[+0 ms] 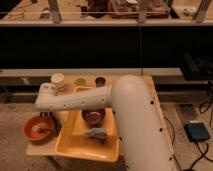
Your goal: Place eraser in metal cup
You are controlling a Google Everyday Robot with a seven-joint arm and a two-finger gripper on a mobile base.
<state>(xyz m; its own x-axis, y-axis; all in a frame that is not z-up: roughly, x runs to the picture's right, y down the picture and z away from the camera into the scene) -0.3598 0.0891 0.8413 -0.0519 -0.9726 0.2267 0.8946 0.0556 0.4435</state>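
The metal cup stands upright at the back of the wooden table, right of a pale green cup and a white paper cup. My white arm reaches from the right across the table to the left. My gripper hangs under the arm's left end, at the table's left side above the rim of an orange bowl, and it is shut. Most of it is hidden by the arm. I see no eraser; it is hidden or out of view.
A yellow tub fills the table's front middle and holds a dark red bowl and a grey object. A dark shelf and a rail run behind the table. A blue box with cables lies on the floor at the right.
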